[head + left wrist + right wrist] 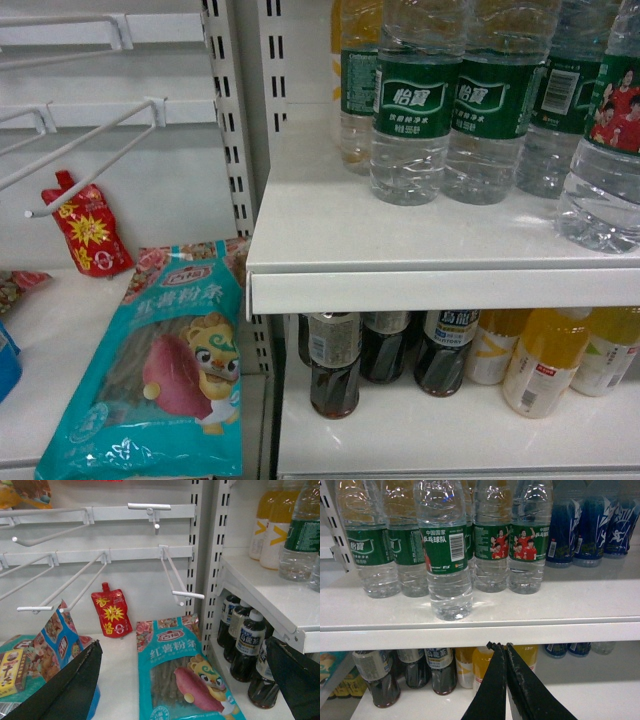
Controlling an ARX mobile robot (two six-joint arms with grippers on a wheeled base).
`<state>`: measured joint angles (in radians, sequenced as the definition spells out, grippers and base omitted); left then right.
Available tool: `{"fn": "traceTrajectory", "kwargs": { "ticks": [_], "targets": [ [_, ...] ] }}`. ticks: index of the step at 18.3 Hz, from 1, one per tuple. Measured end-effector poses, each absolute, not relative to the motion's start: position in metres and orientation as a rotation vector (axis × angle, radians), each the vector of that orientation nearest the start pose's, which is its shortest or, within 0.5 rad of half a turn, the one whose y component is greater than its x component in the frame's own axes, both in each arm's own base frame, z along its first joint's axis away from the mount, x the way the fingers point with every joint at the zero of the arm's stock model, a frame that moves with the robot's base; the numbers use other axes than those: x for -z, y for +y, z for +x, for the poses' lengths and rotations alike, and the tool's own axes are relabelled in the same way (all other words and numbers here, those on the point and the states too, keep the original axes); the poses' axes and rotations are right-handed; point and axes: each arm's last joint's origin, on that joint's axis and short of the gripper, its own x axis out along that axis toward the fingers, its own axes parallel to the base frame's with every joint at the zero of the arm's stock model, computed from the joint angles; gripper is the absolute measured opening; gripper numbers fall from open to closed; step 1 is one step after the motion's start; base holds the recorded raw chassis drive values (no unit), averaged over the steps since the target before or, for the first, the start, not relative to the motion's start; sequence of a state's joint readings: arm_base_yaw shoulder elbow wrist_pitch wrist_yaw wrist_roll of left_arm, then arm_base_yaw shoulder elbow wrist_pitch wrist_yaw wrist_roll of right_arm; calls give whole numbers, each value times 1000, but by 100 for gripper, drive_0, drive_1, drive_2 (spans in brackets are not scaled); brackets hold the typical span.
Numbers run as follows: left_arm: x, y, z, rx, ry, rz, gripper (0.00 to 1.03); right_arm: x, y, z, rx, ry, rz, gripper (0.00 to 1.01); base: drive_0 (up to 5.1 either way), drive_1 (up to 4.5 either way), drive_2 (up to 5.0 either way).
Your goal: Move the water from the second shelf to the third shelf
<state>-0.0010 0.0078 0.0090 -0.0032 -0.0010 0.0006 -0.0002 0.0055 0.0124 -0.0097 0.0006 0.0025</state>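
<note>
Several water bottles [448,555] with green labels stand in a row on the white shelf [480,612] that we face, and one of them sits nearer the front lip than the rest. Beneath that shelf runs a lower tier holding dark tea bottles [410,672] and yellow juice bottles [485,665].

Our right gripper [506,647] hangs just below the shelf lip, right of the nearest water bottle, with its fingers pressed together and nothing between them. Our left gripper [185,680] is spread wide and holds nothing, low down over the neighbouring bay on the left, near the teal noodle packet [185,675] and the red pouch [111,615].

We judge that we are at the approach step, with nothing picked up yet. Next we would need to part the right fingers, raise the arm above the lip, shift it left and close around the front bottle's ribbed body below the label, taking care not to knock its neighbours.
</note>
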Motion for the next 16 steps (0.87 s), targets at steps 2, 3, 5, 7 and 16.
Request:
{"fn": "traceTrajectory", "kwargs": {
  "ticks": [2, 3, 5, 7, 16],
  "targets": [
    [-166, 0, 98, 1, 2, 1, 98, -167, 0, 97, 0, -5, 2, 2, 0, 0, 0],
    [-166, 0, 98, 0, 2, 1, 98, -167, 0, 97, 1, -4, 2, 2, 0, 0, 0],
    [-166, 0, 98, 1, 2, 1, 98, -167, 0, 97, 1, -4, 2, 11, 0, 0, 0],
    [-166, 0, 98, 1, 2, 1, 98, -167, 0, 97, 0, -5, 2, 35, 0, 0, 0],
    [-166, 0, 98, 1, 2, 1, 98, -167, 0, 97, 1, -4, 2, 97, 0, 0, 0]
  ]
}}
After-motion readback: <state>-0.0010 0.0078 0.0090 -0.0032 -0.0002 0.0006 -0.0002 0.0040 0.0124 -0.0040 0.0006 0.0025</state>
